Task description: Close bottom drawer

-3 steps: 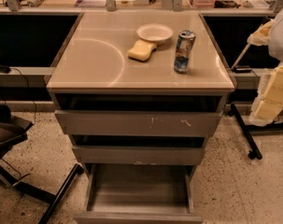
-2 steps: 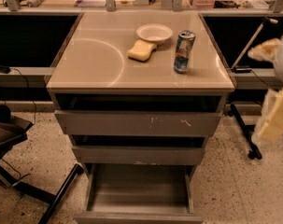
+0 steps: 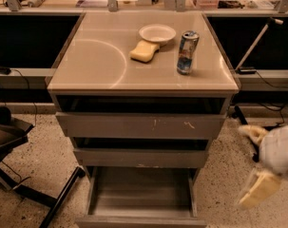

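The bottom drawer (image 3: 141, 194) is the cabinet's lowest grey drawer. It is pulled far out toward me, its shallow box is bare inside, and its plain flat front (image 3: 139, 221) sits at the frame's lower edge. Above it are the middle drawer (image 3: 139, 158) and the wide top drawer (image 3: 141, 126) with white scratch marks, both slightly out. My gripper (image 3: 255, 167) is blurred at the lower right, level with the lower drawers and to the right of the cabinet, apart from the bottom drawer.
The cabinet top (image 3: 100, 61) holds a white bowl (image 3: 157, 33), a yellow sponge (image 3: 144, 51) and a drink can (image 3: 187, 52). A black chair base (image 3: 20, 175) stands on the speckled floor at left. A cane-like pole (image 3: 255, 42) and cables lie at right.
My arm has dropped from beside the cabinet top at the right edge down to the level of the lower drawers. The drawers have not moved.
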Tool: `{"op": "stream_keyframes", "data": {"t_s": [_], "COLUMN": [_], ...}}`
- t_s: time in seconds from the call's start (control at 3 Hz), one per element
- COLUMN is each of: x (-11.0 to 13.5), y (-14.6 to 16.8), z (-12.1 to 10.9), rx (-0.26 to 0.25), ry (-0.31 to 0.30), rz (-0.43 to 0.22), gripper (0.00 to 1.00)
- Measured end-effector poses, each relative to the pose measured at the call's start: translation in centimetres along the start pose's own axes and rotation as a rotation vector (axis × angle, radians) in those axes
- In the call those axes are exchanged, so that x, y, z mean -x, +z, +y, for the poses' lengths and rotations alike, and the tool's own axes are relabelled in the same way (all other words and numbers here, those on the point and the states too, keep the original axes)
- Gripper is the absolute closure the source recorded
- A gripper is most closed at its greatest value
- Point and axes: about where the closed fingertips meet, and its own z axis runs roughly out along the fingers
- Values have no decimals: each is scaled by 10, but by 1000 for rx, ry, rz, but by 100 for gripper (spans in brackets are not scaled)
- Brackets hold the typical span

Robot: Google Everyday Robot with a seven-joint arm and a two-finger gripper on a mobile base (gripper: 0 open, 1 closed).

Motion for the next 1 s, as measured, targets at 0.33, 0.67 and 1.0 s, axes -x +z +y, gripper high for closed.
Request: {"op": "stream_keyframes", "data": {"t_s": [0.33, 0.67, 1.0], "x": [-71, -127, -163], "y": [110, 201, 268], "z": [46, 98, 159], "rx": [112, 199, 277], "ry": [156, 288, 399], "rz": [-44, -64, -102], "gripper": [0, 0, 0]}}
